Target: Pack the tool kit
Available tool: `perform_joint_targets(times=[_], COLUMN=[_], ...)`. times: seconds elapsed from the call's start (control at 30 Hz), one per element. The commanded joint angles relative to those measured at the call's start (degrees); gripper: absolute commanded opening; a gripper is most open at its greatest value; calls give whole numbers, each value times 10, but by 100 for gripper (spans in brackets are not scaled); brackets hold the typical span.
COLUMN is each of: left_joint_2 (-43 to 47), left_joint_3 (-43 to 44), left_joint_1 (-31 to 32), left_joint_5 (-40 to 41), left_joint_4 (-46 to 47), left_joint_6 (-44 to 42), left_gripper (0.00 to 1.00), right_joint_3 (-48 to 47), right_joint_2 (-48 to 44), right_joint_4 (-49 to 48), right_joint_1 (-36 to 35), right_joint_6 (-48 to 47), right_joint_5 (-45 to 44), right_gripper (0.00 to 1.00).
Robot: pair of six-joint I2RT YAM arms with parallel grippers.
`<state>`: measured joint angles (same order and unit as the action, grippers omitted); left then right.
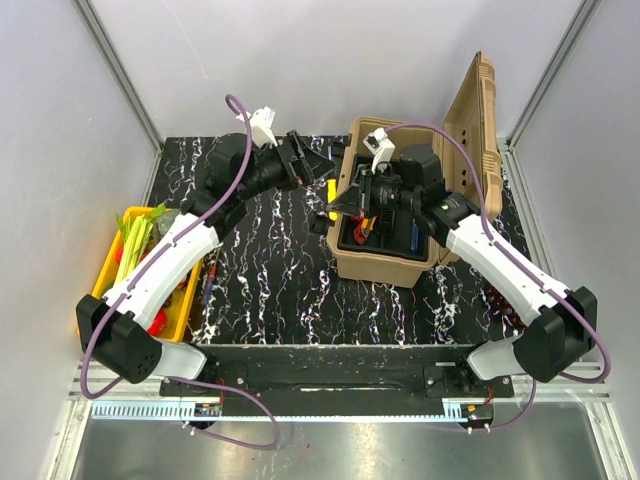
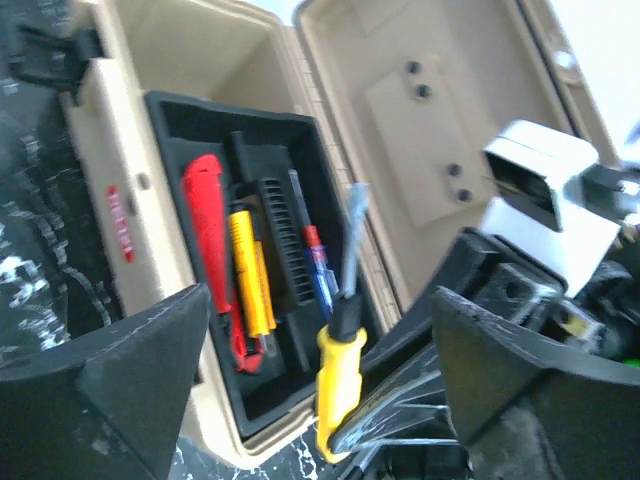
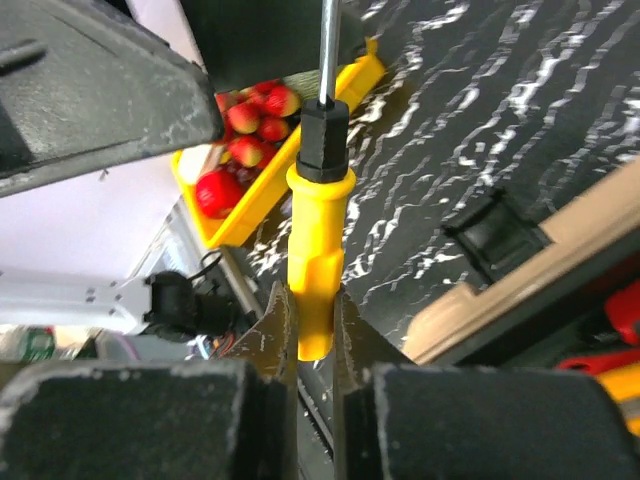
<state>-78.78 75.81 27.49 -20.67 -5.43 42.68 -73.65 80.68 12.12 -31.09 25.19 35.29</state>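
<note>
Our right gripper (image 3: pixel 312 335) is clamped on the butt of the yellow screwdriver (image 3: pixel 318 240) at the left rim of the open toolbox (image 1: pixel 385 265), right of centre on the worktop (image 1: pixel 270 280); the tip is cut off in the right wrist view. Our left gripper (image 2: pixel 320 310) gapes empty just left of the box. The right arm (image 1: pixel 500 260) hides most of the tray (image 2: pixel 200 125) from above; through the left wrist blur we make out a red tool (image 2: pixel 207 200) and a yellow tool (image 2: pixel 245 270) in it.
</note>
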Motion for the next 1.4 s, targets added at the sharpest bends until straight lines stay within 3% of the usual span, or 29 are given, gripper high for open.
perform_joint_targets(times=[0.0,0.03,0.07,0.17,0.33,0.77,1.1,1.27,1.37], left_joint_2=[30,31,35,31,14,-13,-53,-69,-80], left_joint_3=[37,40,41,39,18,-18,-38,-53,-60], left_joint_1=[-3,-6,-7,-17,-65,-101,-102,-103,-106], left_joint_5=[136,166,247,343,385,374,414,429,447], left_joint_4=[-111,-133,-183,-245,-312,-338,-366,-381,-395], left_joint_6=[-77,-95,-123,-143,-138,-131,-128,-129,-133], left_gripper=[99,99,99,99,99,99,99,99,99], right_joint_3=[7,10,10,3,4,30,6,-9,-22], right_joint_2=[-46,-54,-61,-61,-58,-43,10,2,-9], right_joint_4=[14,25,65,133,231,311,310,311,309], right_joint_1=[-4,-3,-4,-4,-3,-3,-3,-3,-3], right_joint_6=[-3,-5,-5,4,11,16,14,14,12], right_joint_5=[-165,-210,-311,-460,-572,-588,-547,-555,-556], right_gripper=[0,0,0,0,0,0,14,46,56])
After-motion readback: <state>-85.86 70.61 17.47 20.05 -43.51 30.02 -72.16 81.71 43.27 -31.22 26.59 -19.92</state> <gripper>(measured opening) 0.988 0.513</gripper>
